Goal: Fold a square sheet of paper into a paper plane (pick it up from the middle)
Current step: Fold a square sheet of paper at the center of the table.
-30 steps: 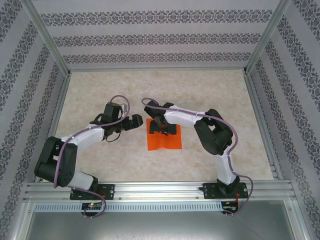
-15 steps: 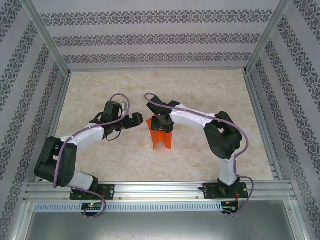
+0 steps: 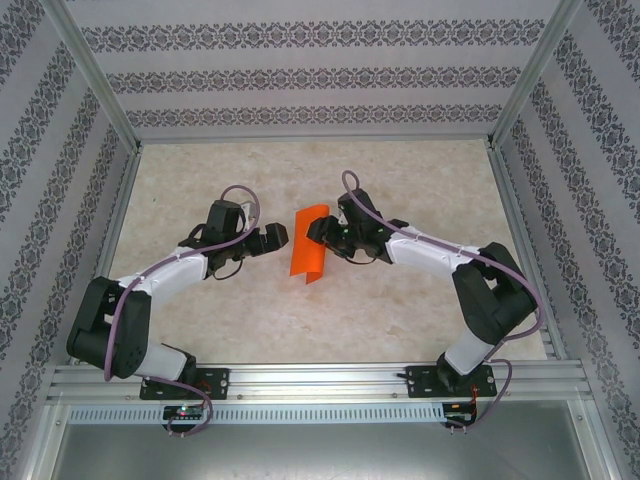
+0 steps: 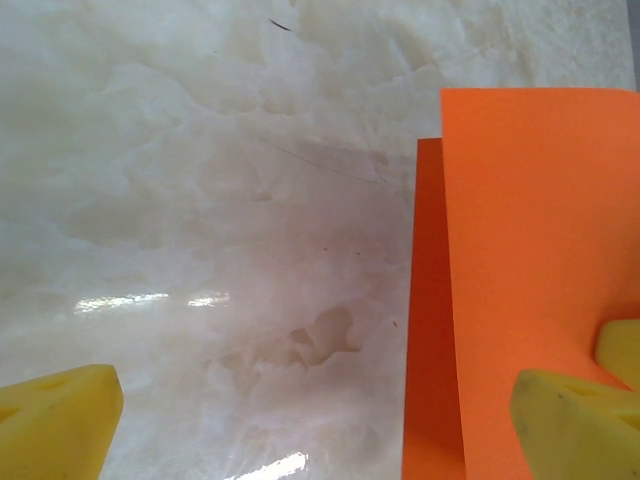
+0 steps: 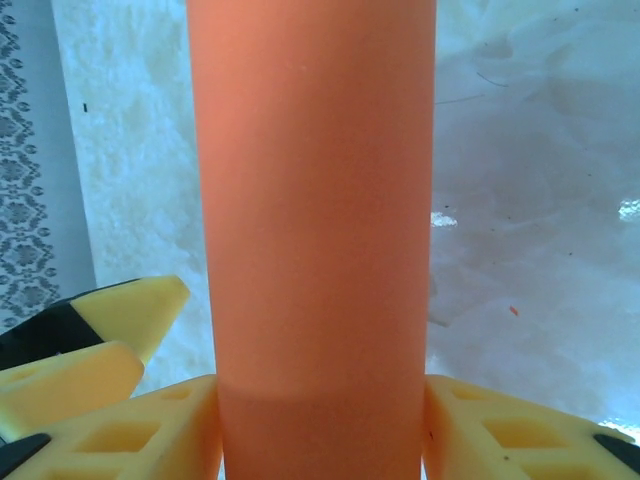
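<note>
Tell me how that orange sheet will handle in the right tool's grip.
Probably floppy: the square sheet of paper bows into a curve where the right tool pinches it. Likely very light: one pinch holds it up.

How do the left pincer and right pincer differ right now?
The right pincer is shut on the square sheet of paper, bowing it between its fingers; the left pincer is wide open and empty. The right pincer carries the sheet; the left pincer hovers beside it. Both have yellow fingers.
</note>
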Controlling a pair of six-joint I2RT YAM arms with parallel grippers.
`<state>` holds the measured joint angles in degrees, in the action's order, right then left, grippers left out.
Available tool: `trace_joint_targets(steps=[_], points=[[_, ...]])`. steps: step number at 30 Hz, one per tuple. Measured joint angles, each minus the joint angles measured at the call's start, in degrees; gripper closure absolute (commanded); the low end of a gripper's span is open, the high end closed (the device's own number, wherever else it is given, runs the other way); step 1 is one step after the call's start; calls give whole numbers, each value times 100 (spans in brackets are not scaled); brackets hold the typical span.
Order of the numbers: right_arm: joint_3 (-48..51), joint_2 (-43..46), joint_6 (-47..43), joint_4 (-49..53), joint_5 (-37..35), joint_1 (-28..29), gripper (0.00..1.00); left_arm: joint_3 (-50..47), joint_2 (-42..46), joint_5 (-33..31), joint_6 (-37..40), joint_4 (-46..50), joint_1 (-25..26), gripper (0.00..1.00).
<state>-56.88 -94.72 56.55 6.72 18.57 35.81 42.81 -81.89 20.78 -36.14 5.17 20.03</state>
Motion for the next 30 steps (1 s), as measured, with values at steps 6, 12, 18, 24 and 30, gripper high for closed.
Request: trace_joint_targets(steps=[6, 12, 18, 24, 30], points=[[782, 20, 188, -487, 70, -120, 40, 262, -203, 140, -11, -7, 280, 3], [828, 0, 13, -177, -136, -149, 29, 433, -448, 192, -9, -2, 461, 5], [831, 79, -157, 435, -514, -162, 21, 619, -573, 212, 33, 4, 555, 7], [868, 387, -111, 649, -820, -269, 20, 782, -616, 247, 142, 46, 643, 16], [863, 378, -116, 988, -997, -334, 21, 1025, -817, 251, 249, 177, 778, 23]])
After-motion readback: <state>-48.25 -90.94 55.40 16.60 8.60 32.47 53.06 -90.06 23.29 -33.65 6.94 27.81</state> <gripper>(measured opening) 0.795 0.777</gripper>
